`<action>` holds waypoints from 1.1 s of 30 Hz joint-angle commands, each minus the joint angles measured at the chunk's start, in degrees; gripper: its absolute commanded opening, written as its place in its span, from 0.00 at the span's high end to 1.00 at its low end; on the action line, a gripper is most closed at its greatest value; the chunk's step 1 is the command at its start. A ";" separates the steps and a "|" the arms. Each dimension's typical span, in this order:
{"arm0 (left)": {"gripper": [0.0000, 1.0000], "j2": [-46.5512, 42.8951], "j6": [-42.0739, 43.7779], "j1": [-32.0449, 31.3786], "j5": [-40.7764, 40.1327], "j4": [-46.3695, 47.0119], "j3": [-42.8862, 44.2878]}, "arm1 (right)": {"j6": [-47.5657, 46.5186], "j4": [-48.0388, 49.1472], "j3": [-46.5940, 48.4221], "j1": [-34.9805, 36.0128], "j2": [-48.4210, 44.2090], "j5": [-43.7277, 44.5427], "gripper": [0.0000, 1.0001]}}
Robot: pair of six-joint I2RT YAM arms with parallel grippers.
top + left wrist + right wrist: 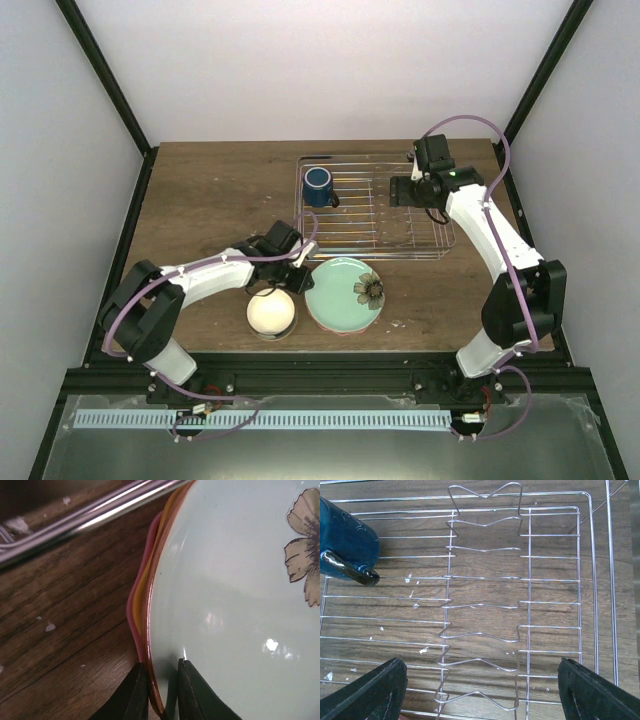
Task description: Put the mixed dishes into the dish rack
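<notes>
Left gripper (162,662): narrowed over the far-left rim of the mint-green flower-marked plate (230,605), one finger outside the edge and one over the face; a thin dark gap shows on the inner side, so I cannot tell whether I have it pinched
Plate position: flat on the scalloped pink-red plate (131,605), on the table just in front of the dish rack (375,215)
Key relation: from my left fingers the plate spreads away to the right, and the rack's near wire runs just beside the rim; the left arm is plainly the nearer one
Right gripper (481,662): spread wide, holding nothing, hanging over the plate-slot prongs (482,605)
Dark blue mug (318,186): in the rack's far-left corner
Cream-white bowl (271,312): on the table, just left of the plates
Next move, as I judge it: tip the plate on edge and carry it a short way to the prongs
</notes>
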 commanded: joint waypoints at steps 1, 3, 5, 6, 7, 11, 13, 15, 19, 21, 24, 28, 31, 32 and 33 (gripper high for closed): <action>0.88 -2.31 1.69 -0.88 0.88 -2.27 1.76 | -0.62 1.13 -0.16 0.06 -1.81 0.28 0.16; 0.93 -2.98 1.63 -0.87 0.58 -3.10 2.33 | -0.68 1.11 -0.44 0.08 -1.79 0.27 0.16; 0.98 -3.80 1.63 -0.84 0.48 -4.13 2.90 | -0.70 1.19 -0.79 0.05 -2.00 0.36 0.16; 1.00 -4.22 1.50 -0.82 0.56 -4.51 3.16 | -0.76 1.27 -0.98 0.05 -2.09 0.36 0.16; 1.00 -4.62 1.43 -0.83 0.66 -4.82 3.38 | -0.83 1.28 -1.18 0.03 -2.26 0.37 0.16; 1.00 -5.49 0.95 -0.67 2.65 -5.39 3.92 | -1.39 1.05 -2.16 0.03 -3.12 -0.58 0.16; 1.00 -6.21 0.54 -0.53 4.16 -5.21 4.01 | -1.62 0.85 -3.09 0.04 -4.06 -2.08 0.16; 1.00 -7.41 -0.04 -0.32 5.67 -4.71 3.97 | -1.84 0.96 -4.36 0.06 -5.56 -4.43 0.16; 1.00 -9.92 -0.47 0.08 8.66 -2.54 2.92 | -1.94 2.42 -8.58 0.07 -9.47 -8.59 0.16; 1.00 -10.38 -0.50 0.59 9.41 -1.52 2.20 | -2.06 3.27 -10.70 0.09 -11.27 -10.03 0.16; 1.00 -10.73 -0.81 1.39 10.85 -0.89 1.74 | -2.77 3.21 -13.11 0.01 -12.72 -12.60 0.16; 1.00 -10.98 -0.13 2.11 10.81 -1.42 2.13 | -2.76 3.23 -16.72 0.02 -14.10 -14.81 0.16; 1.00 -10.32 0.72 2.69 10.60 -1.66 2.11 | -2.55 3.74 -18.68 0.05 -14.72 -15.83 0.16; 1.00 -10.02 0.93 2.74 10.47 -1.68 2.10 | -2.53 3.68 -18.89 0.05 -14.71 -16.35 0.16; 1.00 -9.87 1.06 2.83 10.45 -1.59 1.98 | -2.70 3.50 -19.08 0.01 -14.70 -17.15 0.16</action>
